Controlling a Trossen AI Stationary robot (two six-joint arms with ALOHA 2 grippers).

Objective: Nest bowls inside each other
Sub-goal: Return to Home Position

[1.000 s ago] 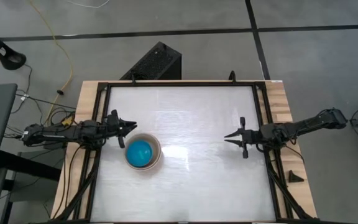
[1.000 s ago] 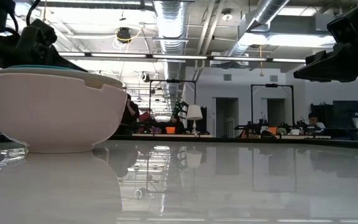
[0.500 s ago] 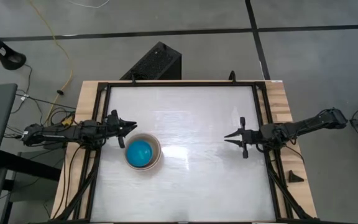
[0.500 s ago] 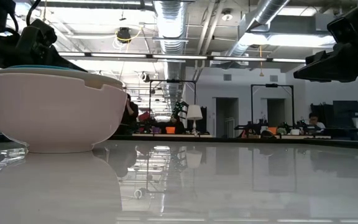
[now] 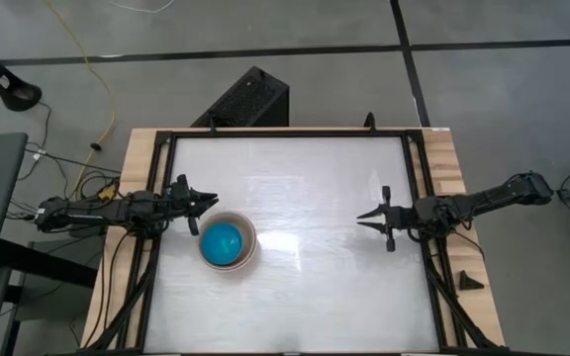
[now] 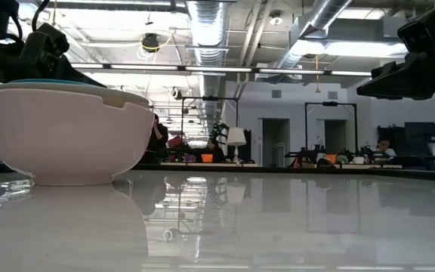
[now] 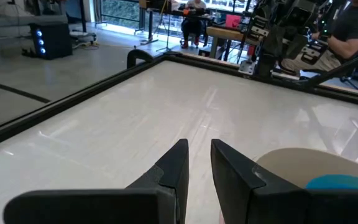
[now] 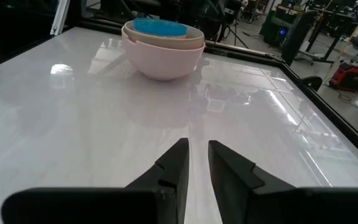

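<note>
The bowls (image 5: 228, 242) stand nested as one stack on the white table, left of its middle. The stack rests on the base of its pale pink outer bowl (image 8: 163, 59). A cream rim and a bright teal-blue bowl (image 8: 159, 27) show inside it. My left gripper (image 5: 211, 201) hovers level by the table's left edge, just beyond the stack's far-left rim and clear of it. Its fingers (image 7: 197, 149) stand a narrow gap apart with nothing between them. My right gripper (image 5: 362, 217) hovers near the right edge, pointing toward the stack from far off. It is also slightly open (image 8: 193, 149) and holds nothing.
A black rail frame (image 5: 416, 198) borders the table on its left, far and right sides. A black box (image 5: 248, 99) sits on the floor beyond the far edge, and a small black wedge (image 5: 470, 281) lies on the wooden strip at the right. Bare tabletop (image 5: 305, 277) spans the middle.
</note>
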